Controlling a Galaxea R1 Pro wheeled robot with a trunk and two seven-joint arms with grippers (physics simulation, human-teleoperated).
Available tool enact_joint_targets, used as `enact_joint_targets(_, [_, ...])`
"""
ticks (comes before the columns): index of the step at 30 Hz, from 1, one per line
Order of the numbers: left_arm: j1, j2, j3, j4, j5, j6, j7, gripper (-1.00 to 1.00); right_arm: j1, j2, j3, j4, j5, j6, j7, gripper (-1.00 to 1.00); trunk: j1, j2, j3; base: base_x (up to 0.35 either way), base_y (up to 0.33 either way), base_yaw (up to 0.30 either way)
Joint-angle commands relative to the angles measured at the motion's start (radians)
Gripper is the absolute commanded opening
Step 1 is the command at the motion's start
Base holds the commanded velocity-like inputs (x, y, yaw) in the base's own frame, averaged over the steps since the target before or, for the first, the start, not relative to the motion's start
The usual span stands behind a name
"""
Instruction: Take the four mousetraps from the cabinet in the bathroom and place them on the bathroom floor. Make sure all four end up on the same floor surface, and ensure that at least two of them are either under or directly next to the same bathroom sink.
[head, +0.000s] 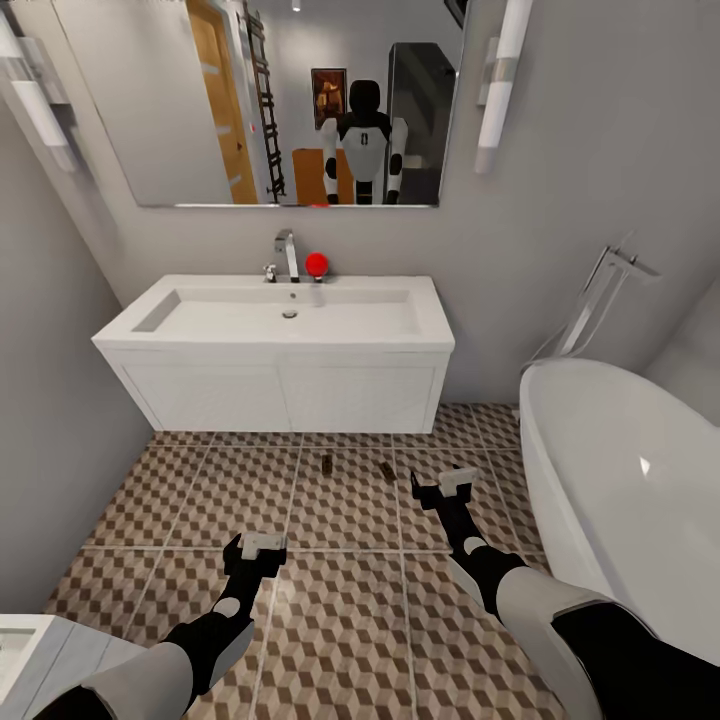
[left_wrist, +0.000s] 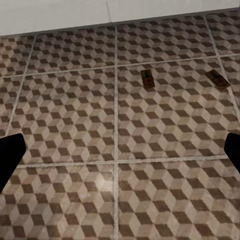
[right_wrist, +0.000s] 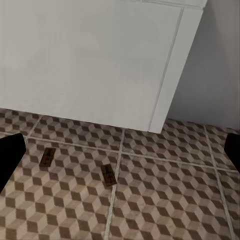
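Note:
Two mousetraps lie flat on the cube-patterned bathroom floor (head: 340, 610) just in front of the sink: one mousetrap (head: 327, 462) and a second mousetrap (head: 387, 470) to its right. The left wrist view shows them too, the first mousetrap (left_wrist: 147, 78) and the second (left_wrist: 218, 79), and so does the right wrist view (right_wrist: 46, 156) (right_wrist: 108, 174). The wide white bathroom sink (head: 285, 315) with a chrome tap (head: 288, 254) sits on a white wall-hung vanity (head: 280, 395). My left gripper (head: 262, 546) hovers open and empty over the tiles. My right gripper (head: 452, 485) is open and empty, right of the traps.
A white oval bathtub (head: 630, 490) fills the right side. A red ball-like object (head: 317, 264) rests on the sink's back edge. A mirror (head: 300, 100) hangs above. A low white unit's corner (head: 25, 640) shows at the lower left.

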Motion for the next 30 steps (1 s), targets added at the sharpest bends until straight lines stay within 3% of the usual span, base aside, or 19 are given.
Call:
enact_joint_targets(1, [-0.001, 0.000, -0.009, 0.001, 0.003, -0.003, 0.007, 1.00, -0.001, 0.000, 0.008, 0.001, 0.003, -0.001, -0.010, 1.00, -0.004, 0.007, 0.002, 0.000, 0.000, 0.000])
enact_joint_targets(30, [-0.001, 0.000, -0.009, 0.001, 0.003, -0.002, 0.007, 1.00, -0.001, 0.000, 0.008, 0.001, 0.003, -0.001, -0.010, 1.00, -0.115, 0.210, 0.093, 0.000, 0.000, 0.000])
